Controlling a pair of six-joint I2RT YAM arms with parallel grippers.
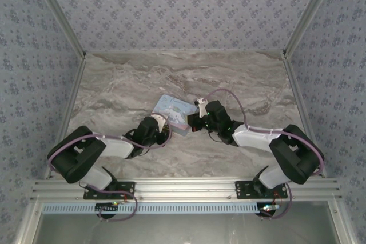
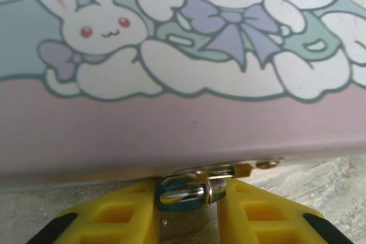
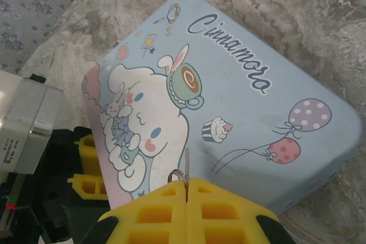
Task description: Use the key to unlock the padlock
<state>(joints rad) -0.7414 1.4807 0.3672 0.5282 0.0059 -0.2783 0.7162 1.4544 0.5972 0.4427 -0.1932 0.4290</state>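
On the left, the left claw (image 2: 189, 216) is seen from its own wrist with only its yellow fingers (image 2: 128, 216) in frame, and these are cut off by the lower edge. The padlock (image 2: 186, 194) is between them, a finger to either side. At this closeness it is blurred. A small bluish body crossed by a shiny silver bar can be made out, hung from gold-coloured fittings under the rim of the tin (image 2: 171, 124), just above the worktop (image 1: 126, 84). The keyhole cannot be made out. From above, that spot is covered by the left wrist.

The tin, light blue with a pink band along the lid's edge and cartoon rabbits, lies flat near the middle of the worktop, and the padlock is found on the side facing the left arm.

To the right, the right claw (image 3: 187, 190) is closed on the key (image 3: 186, 161). Only a thin blade seen edge-on and part of a wire ring stand above the pinched yellow tips, the rest being buried between them. Whether the blade touches the tin cannot be told.
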